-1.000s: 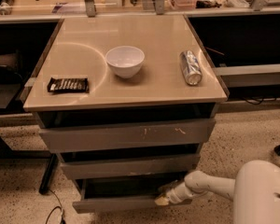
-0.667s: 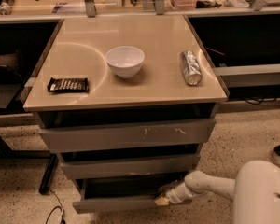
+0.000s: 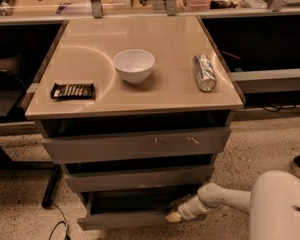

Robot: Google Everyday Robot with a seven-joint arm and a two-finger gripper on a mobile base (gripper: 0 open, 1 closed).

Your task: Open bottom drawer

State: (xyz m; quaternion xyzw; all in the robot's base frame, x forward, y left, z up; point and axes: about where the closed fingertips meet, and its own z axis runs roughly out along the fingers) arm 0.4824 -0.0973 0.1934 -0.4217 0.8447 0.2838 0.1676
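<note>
Beige tabletop (image 3: 180, 44) carries, from the left, a dark snack bar (image 3: 73, 91), a white bowl (image 3: 134, 65) and a silver can (image 3: 204, 72) lying on its side. None of them belongs to the job. Below hang three grey drawers. The top drawer (image 3: 130, 145) is the widest and has pale scratches, and the middle drawer (image 3: 140, 178) sits under it. The bottom drawer (image 3: 125, 220) is at floor level and already stands proud of the two above, with a dark opening showing behind its plain front. Its long axis runs left to right across the view, parallel to the cabinet face. The front faces the camera, so it travels outward towards the viewer. Towards the right end of that front sits the gripper (image 3: 171, 217), pressed against the drawer's top edge. It is closed, but I cannot tell whether it truly has hold of the edge. It is carried by the pale arm (image 3: 220, 198) reaching in from the white robot body (image 3: 280, 209) at lower right. Over the last second almost nothing has shifted: front and gripper lie nearly where they were (at most a shade nearer the camera). I take that to mean the pull is creeping or pausing with the drawer partly open. More outward travel looks needed, drawn straight so the off-centre contact doesn't skew it.
</note>
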